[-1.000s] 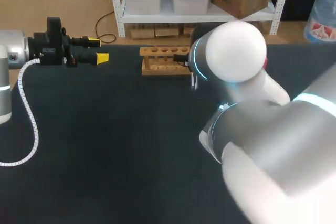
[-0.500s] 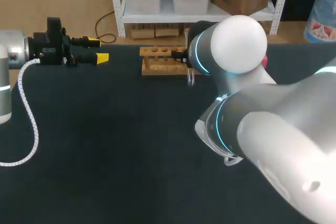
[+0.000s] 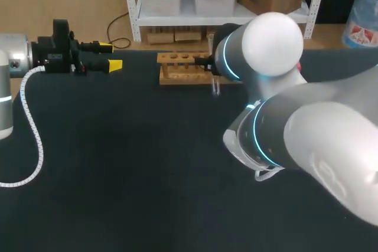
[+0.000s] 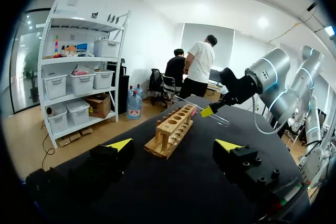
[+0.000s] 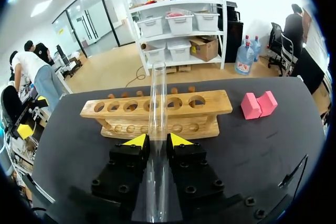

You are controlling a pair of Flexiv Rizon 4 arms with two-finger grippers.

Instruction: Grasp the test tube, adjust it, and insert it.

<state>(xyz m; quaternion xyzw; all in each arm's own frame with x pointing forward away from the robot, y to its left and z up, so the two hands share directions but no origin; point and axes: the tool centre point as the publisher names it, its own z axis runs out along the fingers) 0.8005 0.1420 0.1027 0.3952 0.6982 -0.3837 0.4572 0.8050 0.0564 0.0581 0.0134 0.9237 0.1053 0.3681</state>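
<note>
Left hand (image 3: 111,55): fingers spread wide and holding nothing; it sits at the far left edge of the black table (image 3: 118,157), well apart from the rack.
Rack: light wooden test-tube rack (image 5: 157,111) with a row of round holes along its top, standing at the table's far side; every hole you can see is unfilled.
Test tube: clear glass test tube (image 5: 157,103), off the table, on the near side of the rack and tilted, not in any hole.
Right hand (image 5: 157,141): both yellow tips press the tube from two sides.
Pink block: small notched pink block (image 5: 257,104), to the right of the rack.
Step in hand: judged as adjustment; grasp made, insertion not yet begun.
Next move: you would need to bring the tube upright over one hole, then lower it straight.
</note>
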